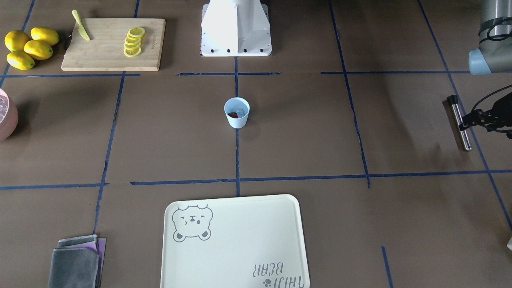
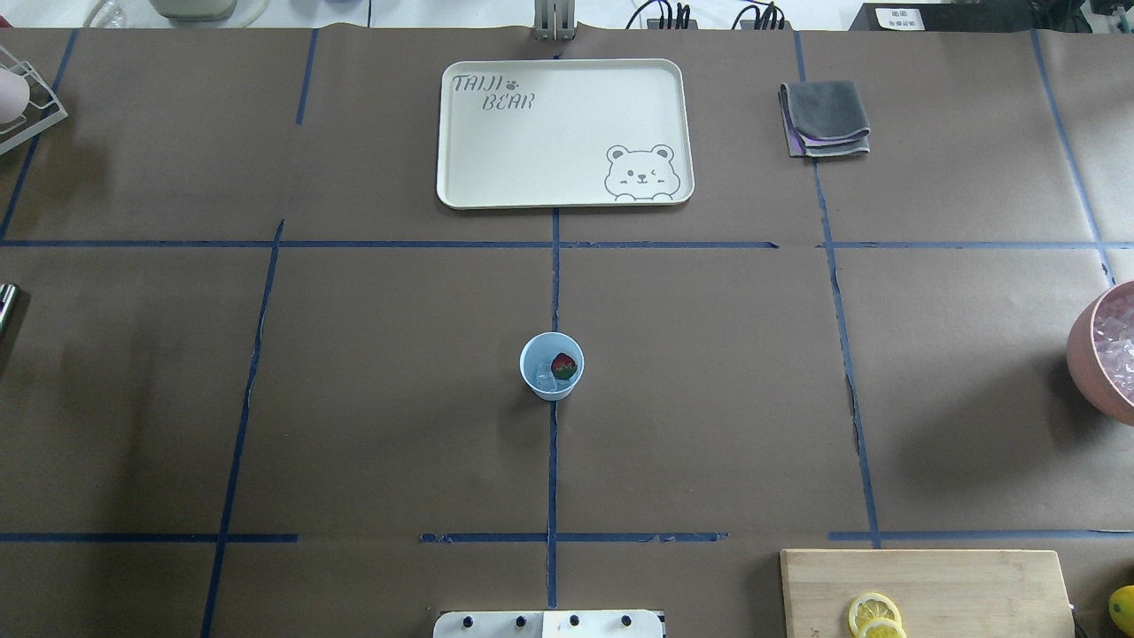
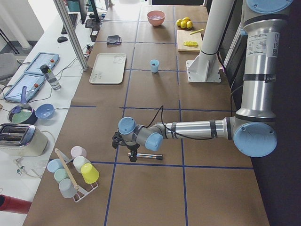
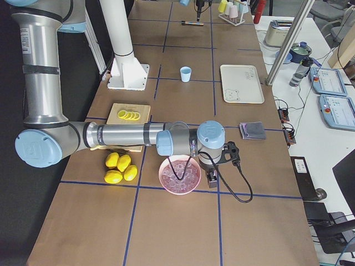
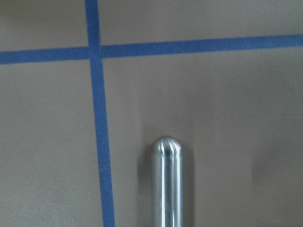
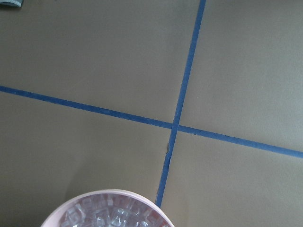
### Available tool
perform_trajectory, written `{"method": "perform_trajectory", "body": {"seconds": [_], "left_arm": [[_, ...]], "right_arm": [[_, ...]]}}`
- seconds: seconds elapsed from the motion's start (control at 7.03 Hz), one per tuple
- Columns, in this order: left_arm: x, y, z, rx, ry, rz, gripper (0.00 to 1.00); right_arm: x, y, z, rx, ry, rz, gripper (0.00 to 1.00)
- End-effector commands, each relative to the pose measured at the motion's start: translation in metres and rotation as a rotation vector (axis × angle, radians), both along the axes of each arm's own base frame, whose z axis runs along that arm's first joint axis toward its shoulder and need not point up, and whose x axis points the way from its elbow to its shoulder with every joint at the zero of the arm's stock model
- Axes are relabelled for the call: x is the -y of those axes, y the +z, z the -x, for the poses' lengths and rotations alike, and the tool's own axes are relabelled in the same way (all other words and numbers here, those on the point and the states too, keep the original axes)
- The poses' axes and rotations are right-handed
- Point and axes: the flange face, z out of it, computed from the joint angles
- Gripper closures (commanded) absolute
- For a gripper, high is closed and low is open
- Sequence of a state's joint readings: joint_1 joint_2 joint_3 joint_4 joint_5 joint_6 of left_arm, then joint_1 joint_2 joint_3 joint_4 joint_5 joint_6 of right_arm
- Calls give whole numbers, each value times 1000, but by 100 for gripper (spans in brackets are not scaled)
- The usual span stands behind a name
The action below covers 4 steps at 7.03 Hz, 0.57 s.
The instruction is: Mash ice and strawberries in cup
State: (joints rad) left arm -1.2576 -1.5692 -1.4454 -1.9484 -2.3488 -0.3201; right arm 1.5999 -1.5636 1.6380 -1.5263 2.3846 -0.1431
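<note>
In the front-facing view, a cream bear-printed tray (image 1: 240,244) sits at bottom centre of the surface (image 1: 320,152), with folded grey cloths (image 1: 76,264) at lower left. Mid-frame stands the pale blue cup (image 1: 237,120), upright on a blue tape line. The strawberry (image 1: 233,115) and the ice (image 1: 240,111) lie side by side inside it. At the right edge, the left claw (image 1: 465,121) hangs at a steel rod (image 1: 459,124) lying flat; whether it is spread or pinching the rod, I cannot tell. At the left edge is a pink bowl (image 1: 8,120) of clear cubes. In the right-side view the right claw (image 4: 213,178) hangs just beside it, and I cannot tell its state. At upper left lies a cutting board (image 1: 104,54) with lemon slices (image 1: 134,42) and a green knife (image 1: 81,26), and whole lemons (image 1: 30,48) beside it.
</note>
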Motion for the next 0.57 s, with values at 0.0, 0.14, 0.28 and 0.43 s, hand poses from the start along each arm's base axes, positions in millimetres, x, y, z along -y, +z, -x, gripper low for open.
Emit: {"method": "perform_trajectory", "body": {"seconds": [0.0,0.14,0.28,0.43], "left_arm": [[9,-33,76,24,59,-15,0],[8,-32,119,23,76,-32,0],[3,-29,147,22,55,-35,0],[-5,-22,170,13,10,-21,0]], "right_arm": [[0,-1,0,-4,2,-1,0],[0,-1,0,-4,2,-1,0],[0,-1,0,-4,3,0,0],[-4,2,0,-3,3,8,0]]}}
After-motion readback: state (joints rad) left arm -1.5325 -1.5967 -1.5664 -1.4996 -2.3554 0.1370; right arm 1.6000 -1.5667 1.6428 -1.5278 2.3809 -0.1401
